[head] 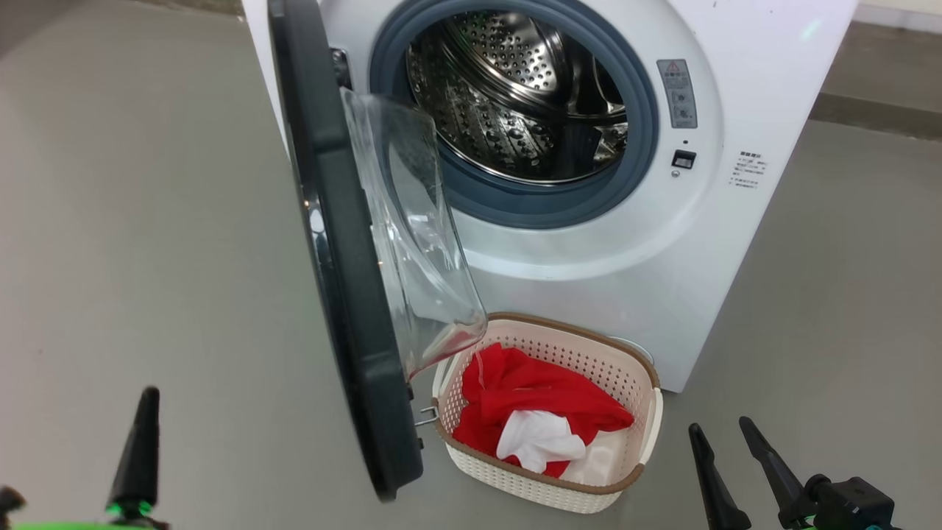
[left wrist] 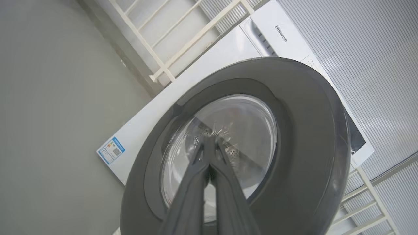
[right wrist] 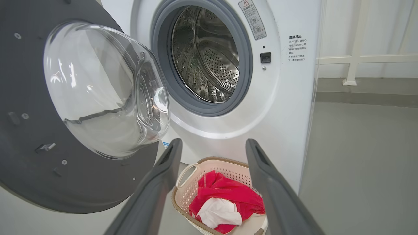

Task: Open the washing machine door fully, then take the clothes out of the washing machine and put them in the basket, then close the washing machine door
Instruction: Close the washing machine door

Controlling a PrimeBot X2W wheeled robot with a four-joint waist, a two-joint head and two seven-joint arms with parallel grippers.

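Note:
The washing machine (head: 736, 243) stands ahead, its steel drum (head: 515, 96) showing no clothes. The washing machine door (head: 346, 294) stands open, edge-on to the head view, its glass bowl bulging right. The basket (head: 589, 335) sits on the floor below it, holding the red and white clothes (head: 530, 390). My left gripper (head: 147, 401) is low at the left; in the left wrist view its fingers (left wrist: 225, 156) are shut together, empty, before the door's outer face (left wrist: 310, 130). My right gripper (head: 720, 425) is open and empty, near the basket (right wrist: 225, 160) and clothes (right wrist: 228, 192).
Grey floor (head: 132, 221) spreads to the left and right of the machine. A white railing (right wrist: 352, 58) and a low kerb run behind on the right. A blue sticker (left wrist: 111, 150) marks the machine's lower front.

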